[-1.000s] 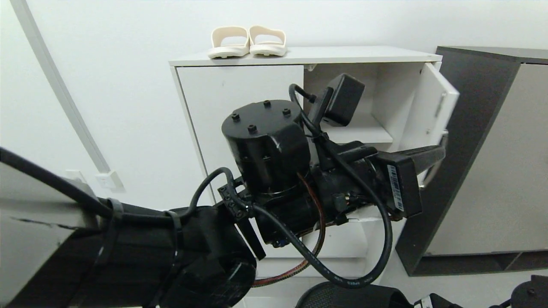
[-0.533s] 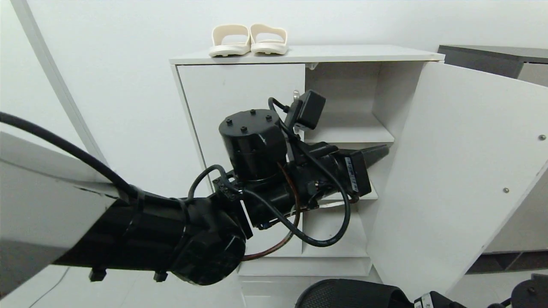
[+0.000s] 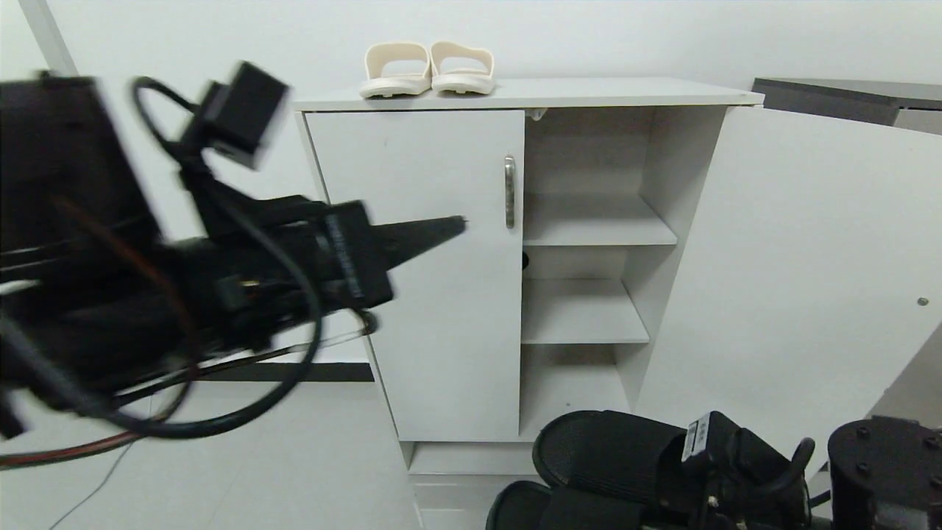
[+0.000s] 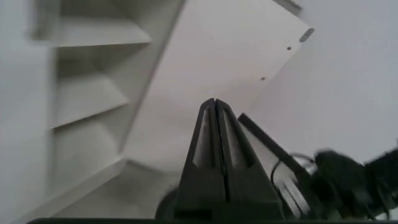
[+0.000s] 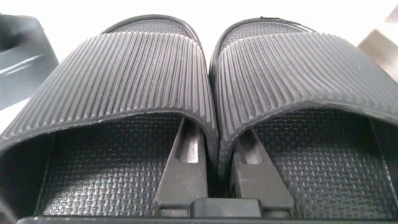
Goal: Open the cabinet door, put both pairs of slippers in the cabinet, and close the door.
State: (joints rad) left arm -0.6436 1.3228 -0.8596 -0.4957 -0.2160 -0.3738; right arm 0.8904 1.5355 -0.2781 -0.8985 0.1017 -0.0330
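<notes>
Holding the black slippers (image 3: 600, 453) as one pair, the right gripper (image 5: 215, 152) puts one finger inside each shoe and clamps the two inner side walls between them, so a single grasp carries both shoes. The pair hangs low in front of the cabinet (image 3: 515, 92), just below and before its open side.

The right door (image 3: 795, 294) stands swung wide, so I judge the first step finished. The shelves (image 3: 596, 224) behind it carry nothing that I can see. The left door (image 3: 419, 294) is closed, with its handle (image 3: 509, 191) at the inner edge.

The left gripper (image 3: 441, 227) is in front of this closed door, beside the handle, with its fingers pressed together and nothing between them. I think it is kept on this side to leave the opening free for the other arm.

The cream slippers (image 3: 427, 70) lie side by side on top of the cabinet, untouched; they are probably the second load. Since the black pair is soft and is held only by thin walls, it may twist when it goes onto a shelf.
</notes>
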